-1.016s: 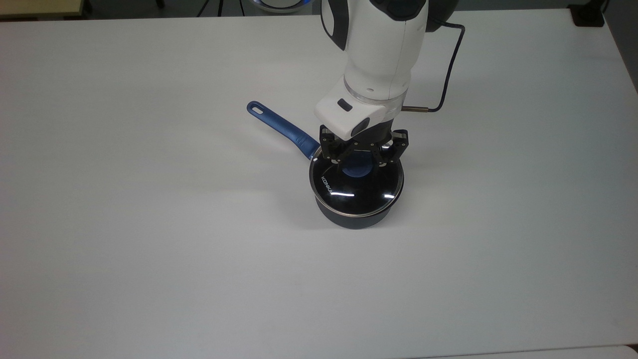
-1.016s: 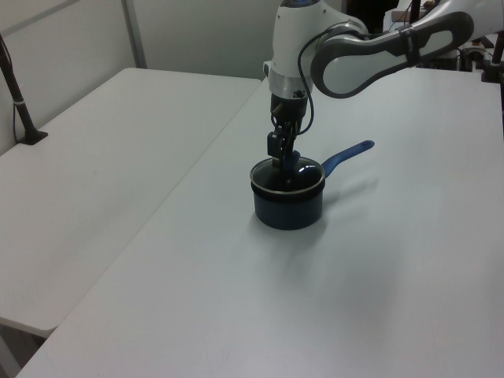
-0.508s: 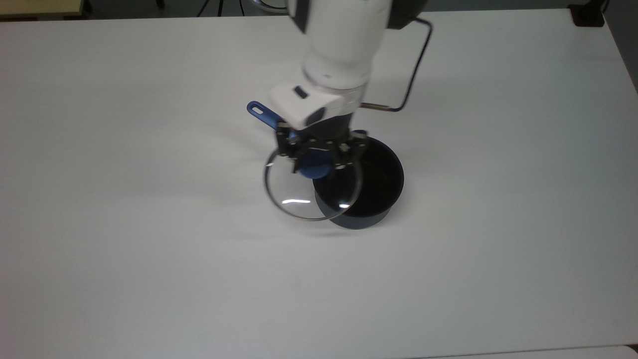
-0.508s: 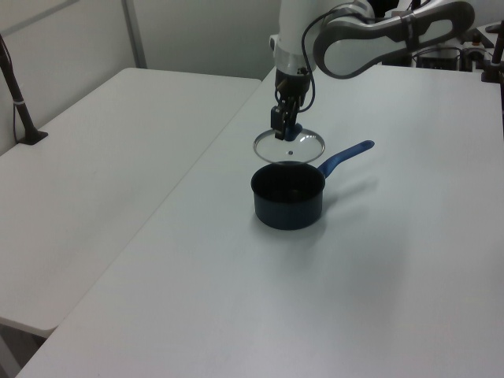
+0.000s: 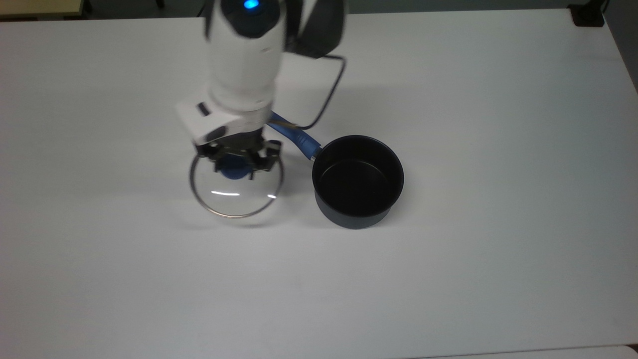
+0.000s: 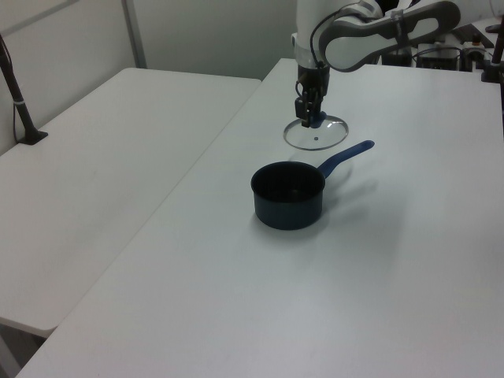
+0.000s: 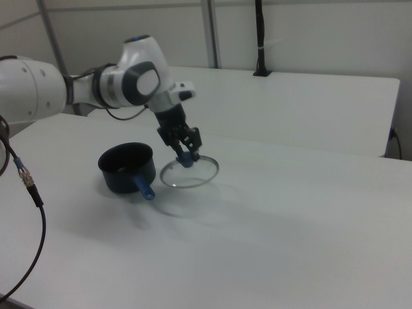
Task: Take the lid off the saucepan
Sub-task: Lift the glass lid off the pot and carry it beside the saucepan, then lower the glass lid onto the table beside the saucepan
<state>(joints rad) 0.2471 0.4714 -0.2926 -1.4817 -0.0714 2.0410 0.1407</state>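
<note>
The saucepan (image 5: 357, 179) stands open on the white table, black inside, its blue handle (image 5: 295, 135) pointing to the top view's upper left. My gripper (image 5: 239, 168) is shut on the blue knob of the glass lid (image 5: 234, 200), which hangs level a little above the table at the top view's left of the pan, clear of its rim. In the left view the lid (image 6: 316, 135) and gripper (image 6: 309, 118) sit behind the saucepan (image 6: 288, 193). In the right view the lid (image 7: 190, 174) hangs at the right of the saucepan (image 7: 127, 167) under the gripper (image 7: 187, 154).
A second white table (image 6: 94, 157) adjoins at the left view's left, with a black post (image 6: 20, 110) clamped on it. A black cable (image 7: 29, 193) hangs in the right view's left foreground. A black clamp (image 5: 588, 15) sits at the top view's upper right corner.
The lid has come up off the saucepan and travelled to the top view's left with my gripper shut on its knob. The saucepan has stayed in place, now uncovered.
</note>
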